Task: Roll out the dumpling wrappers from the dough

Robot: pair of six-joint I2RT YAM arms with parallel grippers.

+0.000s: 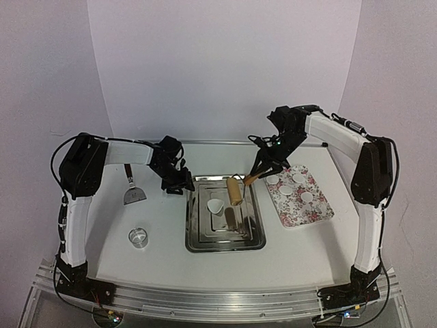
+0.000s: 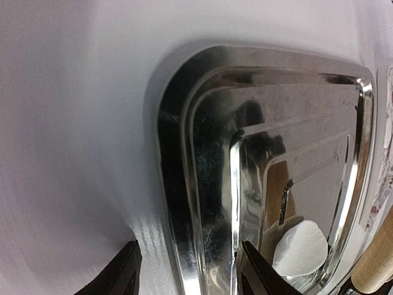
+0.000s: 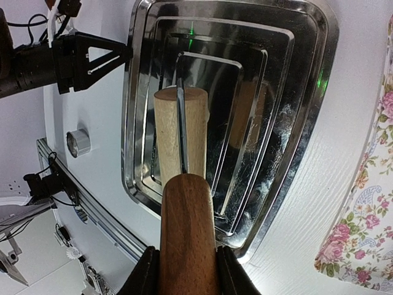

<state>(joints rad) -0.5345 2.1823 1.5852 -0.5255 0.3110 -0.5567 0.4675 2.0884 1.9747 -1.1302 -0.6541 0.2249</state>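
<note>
A flattened piece of white dough (image 1: pixel 215 206) (image 2: pixel 301 249) lies in the metal tray (image 1: pixel 254 225). My right gripper (image 1: pixel 263 172) (image 3: pixel 187 276) is shut on the dark handle of a wooden rolling pin (image 1: pixel 235 190) (image 3: pixel 182 132). The pin's pale roller hangs over the tray's far part, beside the dough. My left gripper (image 1: pixel 179 182) (image 2: pixel 190 273) is open at the tray's far left corner, its fingers either side of the tray rim (image 2: pixel 178 203) and holding nothing. Round white dumpling wrappers (image 1: pixel 299 178) lie on the floral plate (image 1: pixel 290 210).
A metal scraper (image 1: pixel 133 195) lies on the table left of the tray. A clear ring cutter (image 1: pixel 139 237) (image 3: pixel 78 142) stands at the near left. The floral plate (image 3: pixel 368 233) sits close against the tray's right side. White walls close in behind and on both sides.
</note>
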